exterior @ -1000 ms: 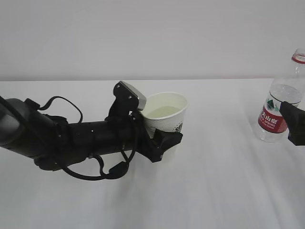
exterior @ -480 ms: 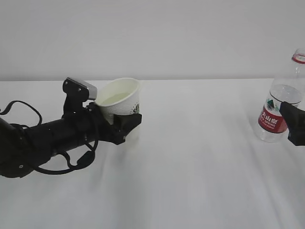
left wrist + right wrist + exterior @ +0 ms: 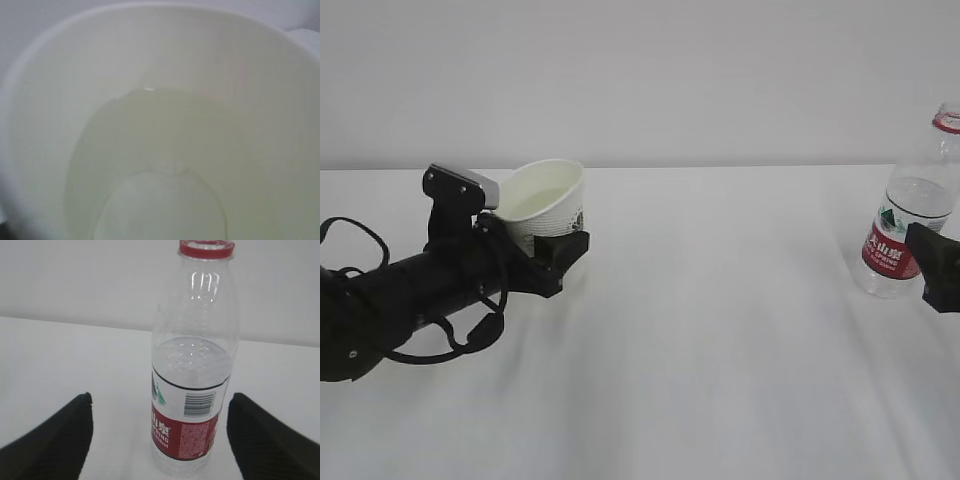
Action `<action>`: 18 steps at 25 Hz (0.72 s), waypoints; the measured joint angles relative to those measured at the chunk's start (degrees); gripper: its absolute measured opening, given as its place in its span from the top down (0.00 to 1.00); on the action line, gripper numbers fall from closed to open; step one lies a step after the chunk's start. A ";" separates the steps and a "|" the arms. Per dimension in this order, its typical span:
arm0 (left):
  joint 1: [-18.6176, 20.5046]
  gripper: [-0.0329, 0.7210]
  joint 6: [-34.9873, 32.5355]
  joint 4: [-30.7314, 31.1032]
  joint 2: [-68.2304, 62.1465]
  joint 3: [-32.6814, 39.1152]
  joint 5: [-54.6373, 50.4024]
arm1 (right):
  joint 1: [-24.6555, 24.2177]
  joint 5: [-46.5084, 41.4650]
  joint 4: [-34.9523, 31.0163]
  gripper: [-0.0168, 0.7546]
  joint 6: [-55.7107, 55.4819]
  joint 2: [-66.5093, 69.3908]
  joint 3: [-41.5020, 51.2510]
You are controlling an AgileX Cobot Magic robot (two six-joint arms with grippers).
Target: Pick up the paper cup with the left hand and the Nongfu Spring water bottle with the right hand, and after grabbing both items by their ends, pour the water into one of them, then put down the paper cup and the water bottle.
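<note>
Left hand [image 3: 545, 262] holds the cup [image 3: 548, 206] at its lower part, its 2 black fingers clamped on the sides. Cup and hand sit at the left of the white table [image 3: 720, 340], and the cup leans slightly to the left, mouth up. Inside the cup [image 3: 160, 100], the wrist view shows clear water [image 3: 160, 165] lying over the cream bottom.

Right hand [image 3: 160, 432] has its jaws spread wide, 1 on each side of the bottle [image 3: 194, 365] without touching it. The bottle [image 3: 910, 215] stands upright at the right edge of the table, uncapped, about half full, red label facing out.
</note>
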State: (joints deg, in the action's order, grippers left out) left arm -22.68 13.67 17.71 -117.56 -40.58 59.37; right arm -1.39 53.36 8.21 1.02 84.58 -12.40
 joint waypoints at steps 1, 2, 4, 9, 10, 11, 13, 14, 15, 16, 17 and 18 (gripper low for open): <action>0.00 0.26 -0.69 -1.48 0.00 0.53 0.34 | 0.00 0.01 0.00 0.16 0.00 0.00 0.00; 0.00 0.27 -1.17 -2.81 0.00 1.26 1.04 | 0.00 0.01 0.00 0.16 0.00 0.00 0.00; 0.00 0.27 -2.90 -5.73 0.00 2.59 2.93 | 0.00 -0.12 0.00 0.16 0.00 0.00 0.00; 0.00 0.27 -5.50 -11.82 0.00 5.44 3.84 | 0.00 -0.12 0.00 0.16 0.00 0.00 0.00; 0.00 0.27 -5.83 -13.10 0.00 5.76 3.94 | 0.00 -0.12 0.00 0.16 0.00 0.00 0.00; 0.00 0.27 -6.11 -14.37 0.00 6.16 3.94 | 0.00 -0.12 0.00 0.16 0.00 0.00 0.00; 0.00 0.27 -6.40 -16.74 0.00 6.81 4.05 | 0.00 -0.12 0.00 0.16 0.00 0.00 0.00; 0.00 0.27 -6.53 -17.71 0.00 7.26 4.05 | 0.00 -0.12 0.00 0.16 0.00 0.00 0.00; 0.00 0.27 -6.84 -19.15 0.00 7.43 4.05 | 0.00 -0.22 0.00 0.16 0.00 0.00 0.00; 0.00 0.27 -7.04 -19.98 0.00 7.75 4.05 | 0.00 -0.14 0.00 0.16 0.00 0.00 0.00; 0.00 0.27 -7.45 -20.90 0.04 8.06 4.05 | 0.00 -0.14 0.00 0.17 0.00 0.00 0.00; 0.00 0.27 -7.89 -21.78 0.04 8.29 4.05 | 0.00 -0.14 0.00 0.17 0.00 0.00 0.00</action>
State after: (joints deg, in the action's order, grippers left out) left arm -22.68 5.78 -4.07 -117.52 -32.29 63.42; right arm -1.39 53.22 8.21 1.02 84.58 -12.40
